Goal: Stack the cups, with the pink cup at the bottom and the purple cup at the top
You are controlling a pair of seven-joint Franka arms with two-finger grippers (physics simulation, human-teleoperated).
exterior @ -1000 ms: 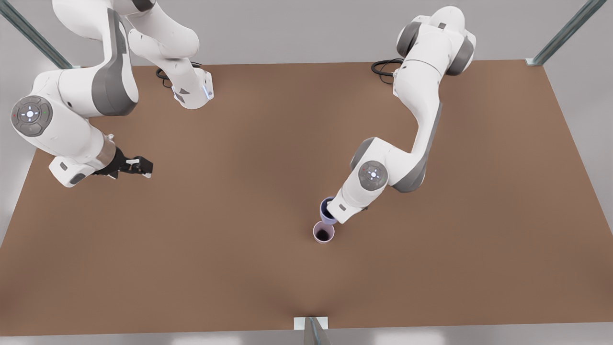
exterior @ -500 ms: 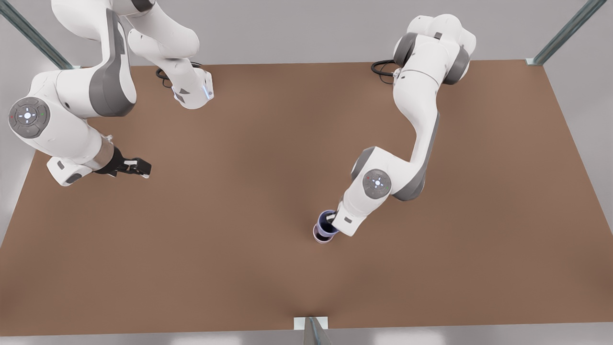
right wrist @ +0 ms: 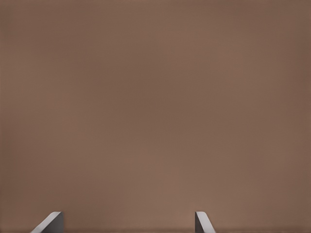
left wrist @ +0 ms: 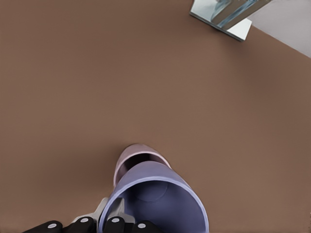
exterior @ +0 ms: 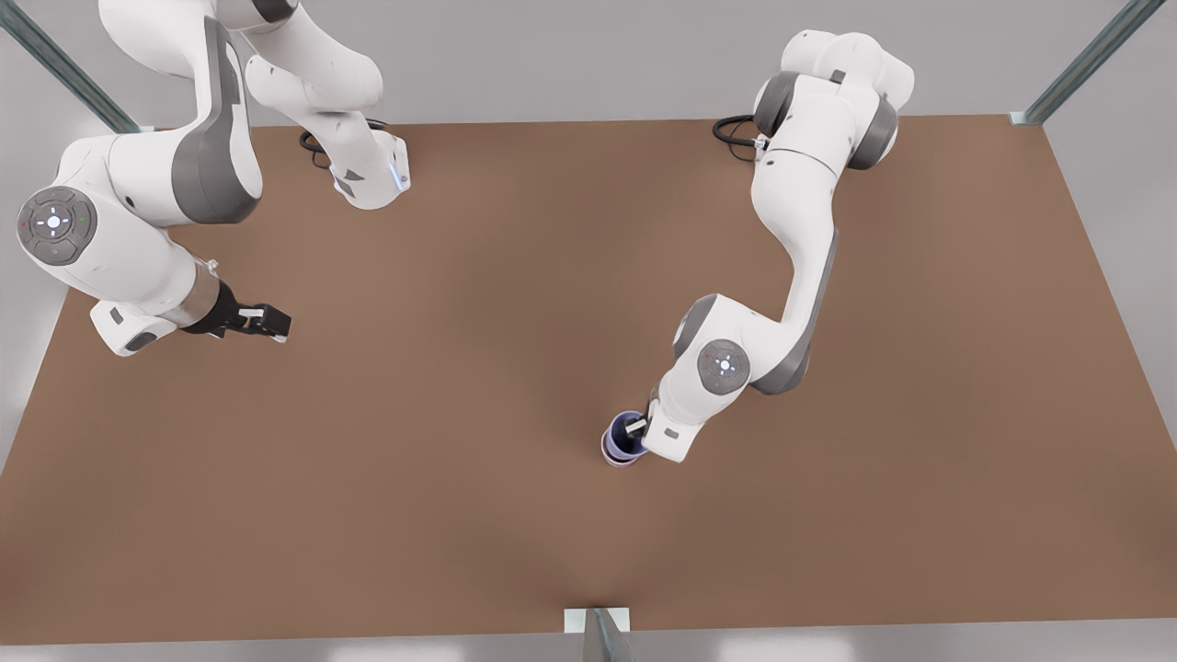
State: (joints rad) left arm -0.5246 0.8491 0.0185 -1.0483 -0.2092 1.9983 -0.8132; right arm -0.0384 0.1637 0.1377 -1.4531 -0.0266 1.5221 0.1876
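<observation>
Left end effector [exterior: 634,428] sits over the middle of the brown counter [exterior: 460,460], toward the front view's right. It is clamped on the rim of the purple cup [exterior: 624,434]: in the left wrist view one finger reaches down inside the wall. The purple cup is lowered into the pink cup [exterior: 614,457], whose mauve rim peeks out beneath and beside it. How deep it is seated cannot be told.

Right end effector [exterior: 262,321] hangs over the counter at the front view's left, well apart from the cups. This arm waits. Its fingertips [right wrist: 51,222] stand apart, with bare counter between them.

Risks, judged from this moment:
- The purple cup looks slightly off-centre on the pink one. Letting go while it is tilted could leave it cocked or tip both over.
- A finger inside the cup may drag the wall on withdrawal and lift or topple the stack.
- Pushing down further could skid the light pink cup sideways.

Count: cups, two (one pink, one purple). Arms, two. End effectors, two.
</observation>
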